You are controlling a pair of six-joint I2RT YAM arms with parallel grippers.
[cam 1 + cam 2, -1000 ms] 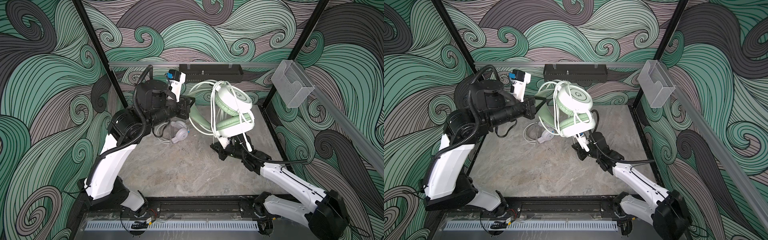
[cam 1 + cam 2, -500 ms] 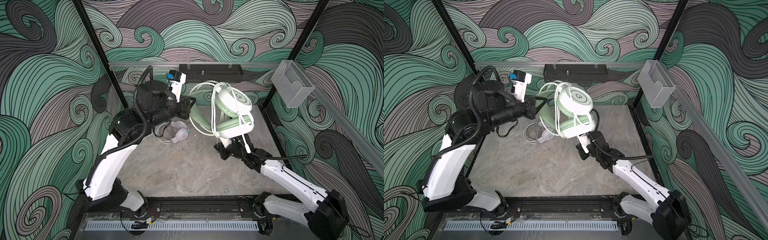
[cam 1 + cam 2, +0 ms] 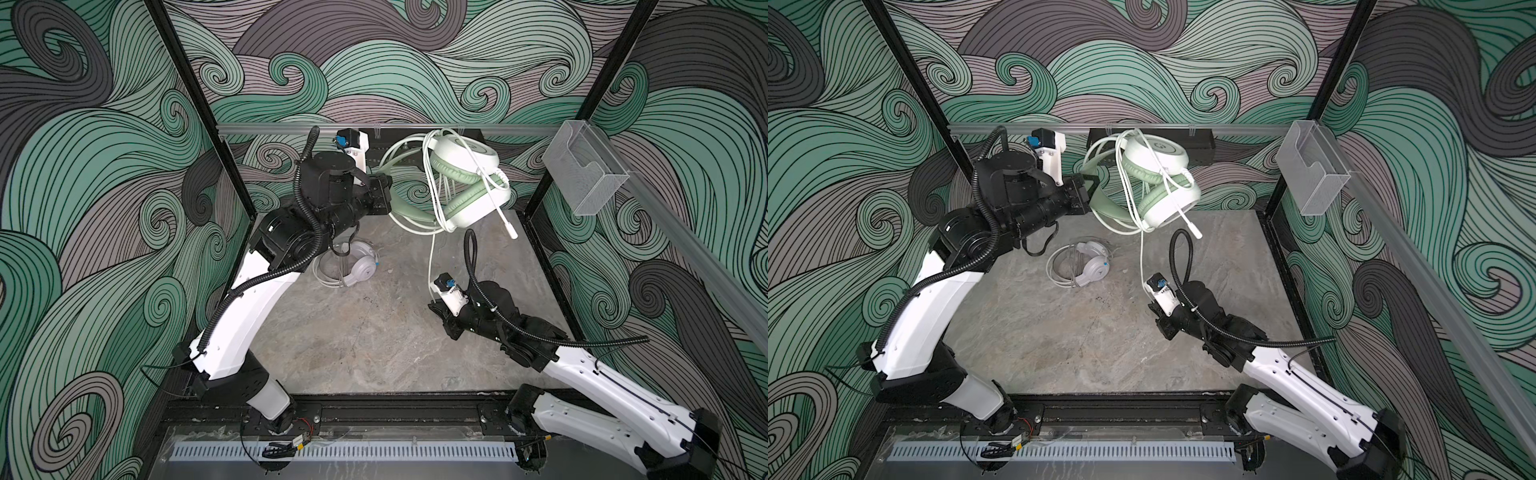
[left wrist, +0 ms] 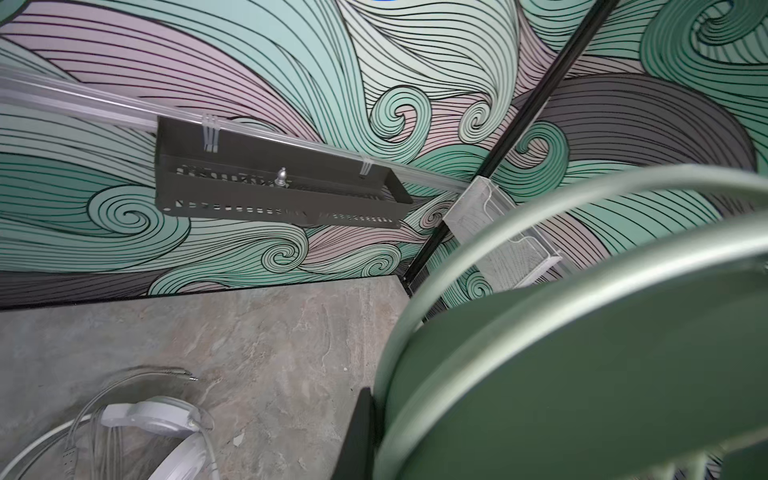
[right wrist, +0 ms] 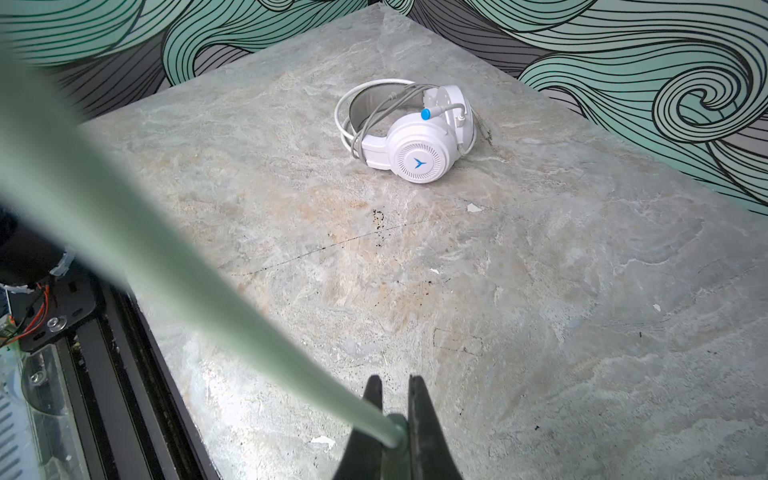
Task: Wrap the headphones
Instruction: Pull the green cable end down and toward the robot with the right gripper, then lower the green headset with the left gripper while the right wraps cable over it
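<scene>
Left gripper [image 3: 384,199]: I have it clenched on the padded headband [image 4: 582,374] of the mint headset [image 3: 469,195], high above the back of the table [image 3: 374,353].
Right gripper [image 5: 394,380]: I have it clamped on the mint cable [image 5: 166,257], low over the right half of the table. The jaws stand nearly together with the cable pinched between them.
Mint headset [image 3: 1167,195]: it is off the table and hangs from my left gripper. Its two earcups are stacked and tilted.
Cable [image 3: 431,257]: several loops lie around the earcups and headband. One strand runs almost straight down from the headset to my right gripper [image 3: 436,309].
Microphone boom [image 3: 505,220]: it sticks out from the lower earcup and slants down toward the table.
White headset [image 5: 415,149]: it lies on the back left area of the table, below my left arm. Its own cable is bundled around its headband. The plug [image 4: 183,376] rests on the table just beside it.
Separation: the white headset lies apart from both of my grippers.
</scene>
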